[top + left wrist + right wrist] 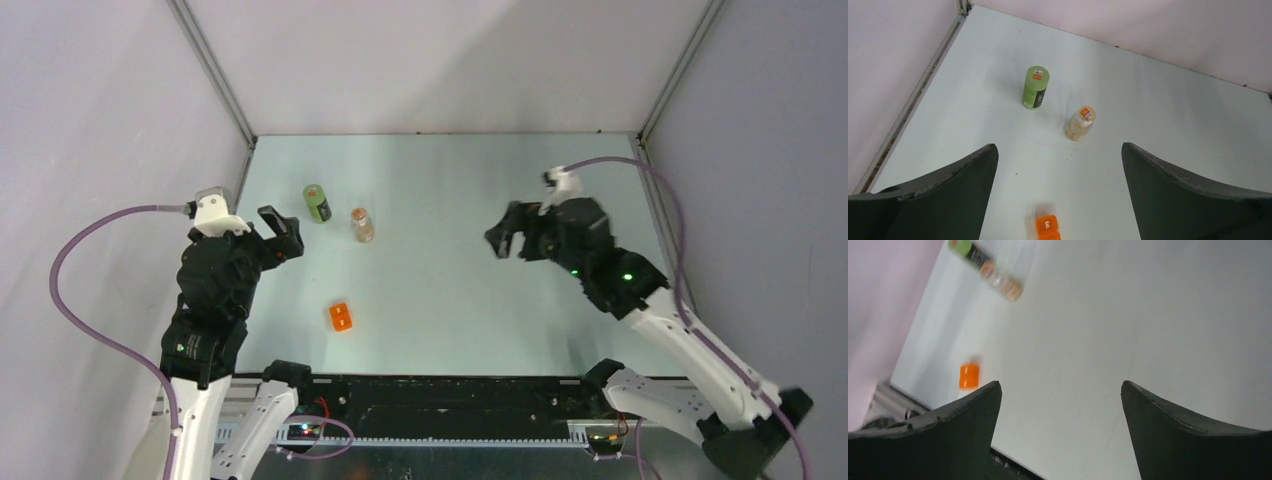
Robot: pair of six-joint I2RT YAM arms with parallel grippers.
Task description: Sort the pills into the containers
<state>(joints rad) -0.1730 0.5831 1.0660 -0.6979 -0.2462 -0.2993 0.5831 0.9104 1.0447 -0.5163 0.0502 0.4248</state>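
Observation:
A green bottle [317, 203] with a dark label stands upright at the back left of the table. A clear vial [361, 225] with an orange top stands just right of it. An orange box [341, 317] with two compartments lies nearer the front. My left gripper [283, 233] is open and empty, raised left of the bottle. In the left wrist view the bottle [1036, 87], the vial [1080, 123] and the box [1048, 227] lie ahead of it. My right gripper [505, 234] is open and empty over the table's right half. No pills show.
Grey walls enclose the pale table [450, 290] on the left, back and right. A black rail [440, 395] runs along the near edge between the arm bases. In the right wrist view the three containers show small and blurred at the upper left.

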